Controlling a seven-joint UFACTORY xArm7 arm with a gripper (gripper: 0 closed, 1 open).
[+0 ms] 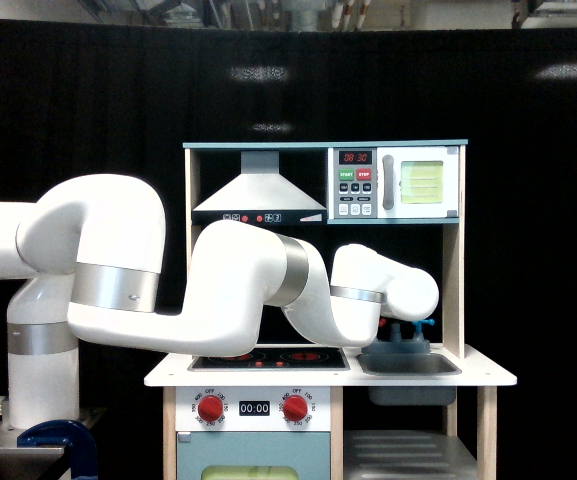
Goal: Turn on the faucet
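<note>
Starting at the exterior view's left, a white arm (118,270) rises from its post and bends in thick white links banded with silver rings, reaching rightward across a toy kitchen (328,300). Its last link ends low over the right part of the tabletop (488,377), just left of the kitchen's right wooden post. The pincer itself is hidden behind that rounded last link, so I cannot tell whether it is released or clenched, nor whether it touches anything.

Below the arm's middle, the stove top (268,357) shows red rings on black, partly covered by the arm. On the front panel beneath sit two red round knobs (210,407) with a small clock display (254,408) between them.

Above, a grey hood (259,190) hangs under the top shelf, and to its right a toy microwave (396,183) shows a red digit display, green and red buttons and a pale yellow window.

Farther right, the faucet (414,331) stands at the far edge of the grey sink (408,365), set into the tabletop's right part. Only its blue cross handle, a bit of the red one and a bit of its grey base show; the spout and most of the red handle are covered by the arm's end, which overlaps the faucet in this view.
</note>
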